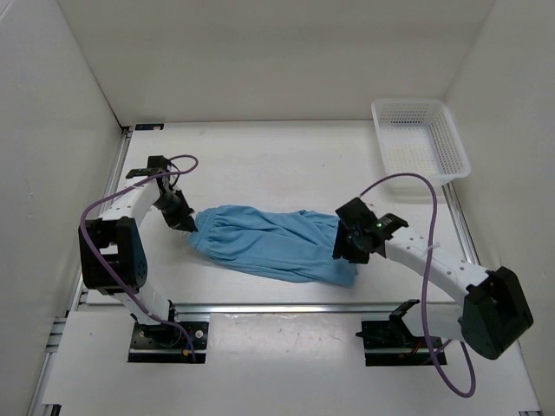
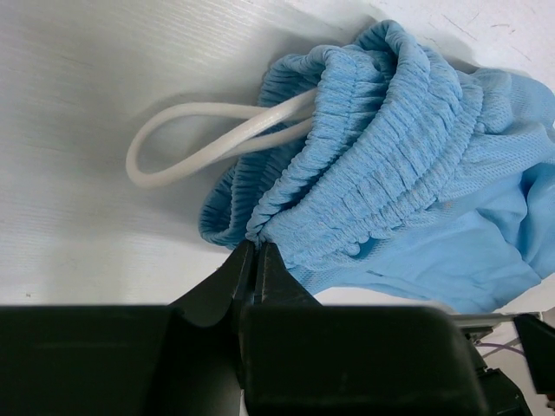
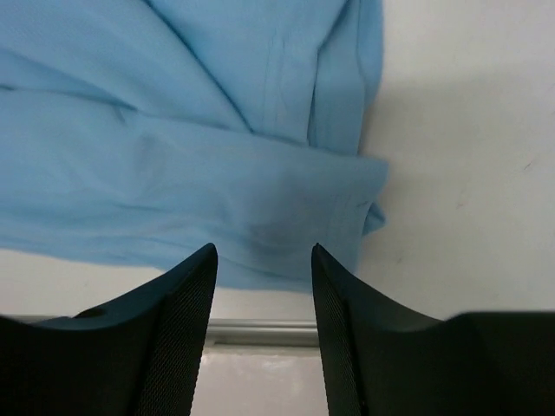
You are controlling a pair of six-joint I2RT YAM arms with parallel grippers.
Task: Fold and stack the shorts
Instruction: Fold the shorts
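The light blue shorts (image 1: 269, 243) lie flat on the white table (image 1: 286, 165), stretched out sideways in a long shape. The left gripper (image 1: 191, 225) is at the left end of the shorts. That is the end with the bunched, stretchy waist. In the left wrist view this gripper (image 2: 256, 251) has its two black jaws pressed tight together, with no gap to see. They pinch a small bit of the crinkly waistband (image 2: 373, 130) right at its edge, so this gripper has hold of the shorts (image 2: 408, 156). A loop of the white drawstring (image 2: 199, 139) pokes out of the waist and rests on the table just beside the shorts. The right gripper (image 1: 347, 247) is at the right end of the shorts, over the leg end. In the right wrist view its jaws (image 3: 263, 260) stand apart, about half way open. The smooth blue cloth of the shorts (image 3: 173, 156) shows in the gap between them, and the corner of the leg hem is just to one side. The jaws do not squeeze the cloth and they hold nothing. I cannot tell if the tips touch the cloth. A white mesh basket (image 1: 416, 143) sits well apart from the shorts, far off past their right end, in the back corner.
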